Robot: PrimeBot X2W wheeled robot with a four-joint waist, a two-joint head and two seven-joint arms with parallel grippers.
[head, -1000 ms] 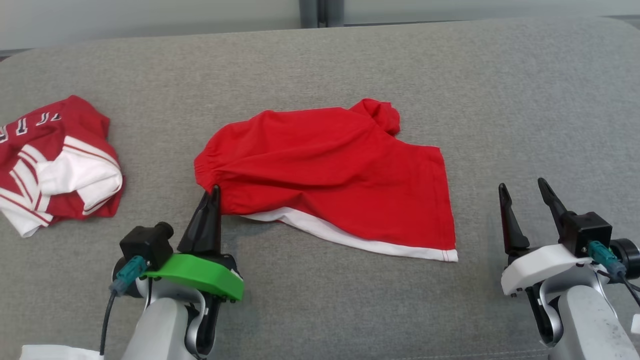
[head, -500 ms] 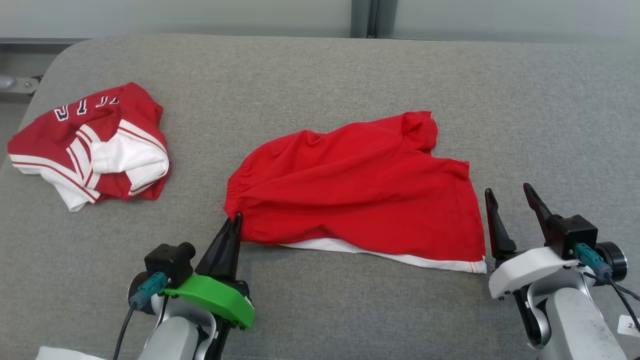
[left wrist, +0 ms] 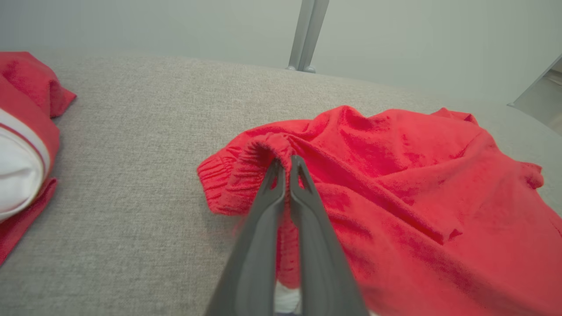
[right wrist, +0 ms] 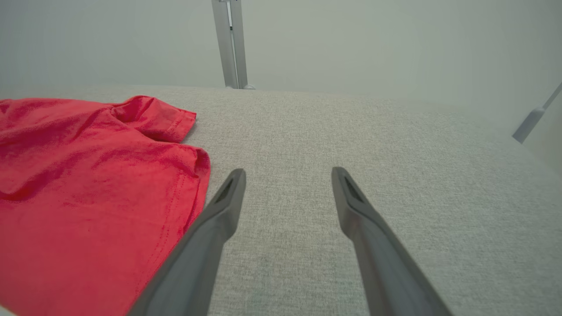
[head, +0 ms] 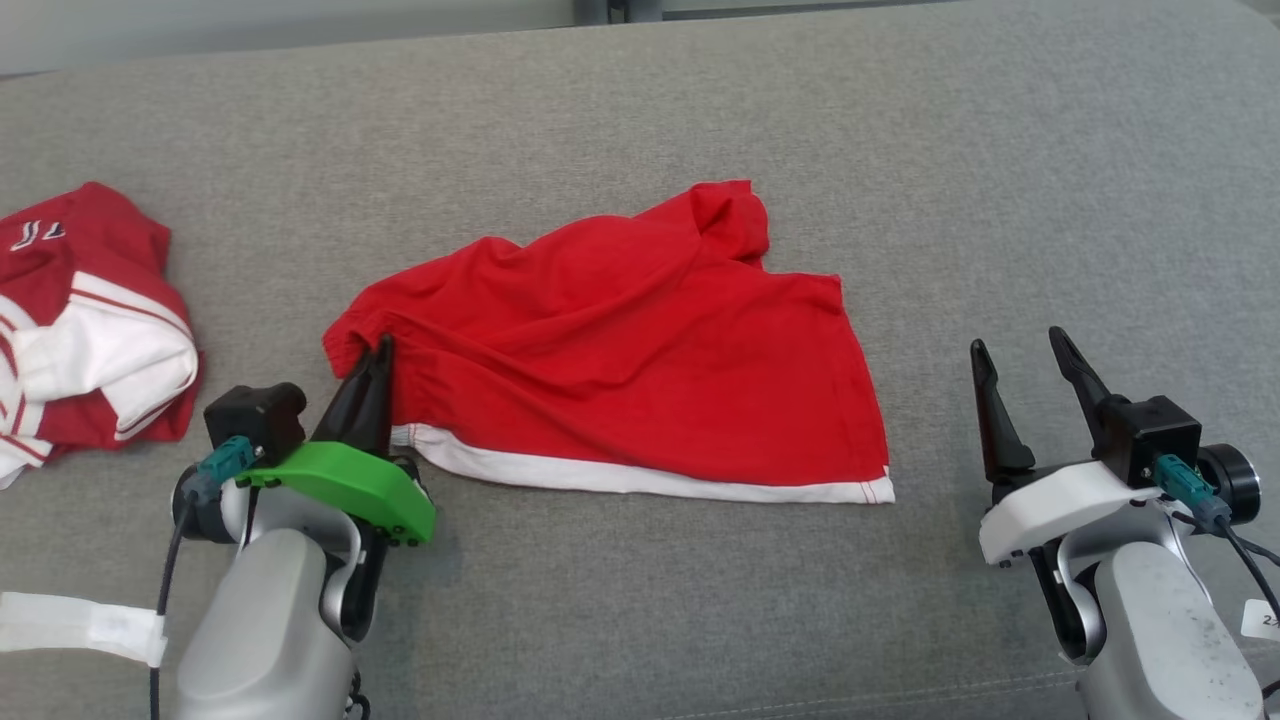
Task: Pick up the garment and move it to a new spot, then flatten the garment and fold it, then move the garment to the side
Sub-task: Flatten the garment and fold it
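Note:
The garment is a pair of red shorts with a white hem, lying rumpled in the middle of the grey padded surface. My left gripper is shut on the garment's gathered waistband at its left end; in the left wrist view the two fingers pinch a fold of red cloth. To the right of the garment, my right gripper stands open and apart from it. The right wrist view shows that gripper holding nothing, the garment's edge just to its left.
A second red and white garment lies crumpled at the surface's left edge, seen also in the left wrist view as a red and white heap. A metal post stands beyond the far edge. Bare grey surface stretches right and behind the garment.
The head camera has swung, shifting the whole picture. My left gripper stays shut on the waistband, and the garment's left end now looks lower and more spread out than before. The right gripper stays open.

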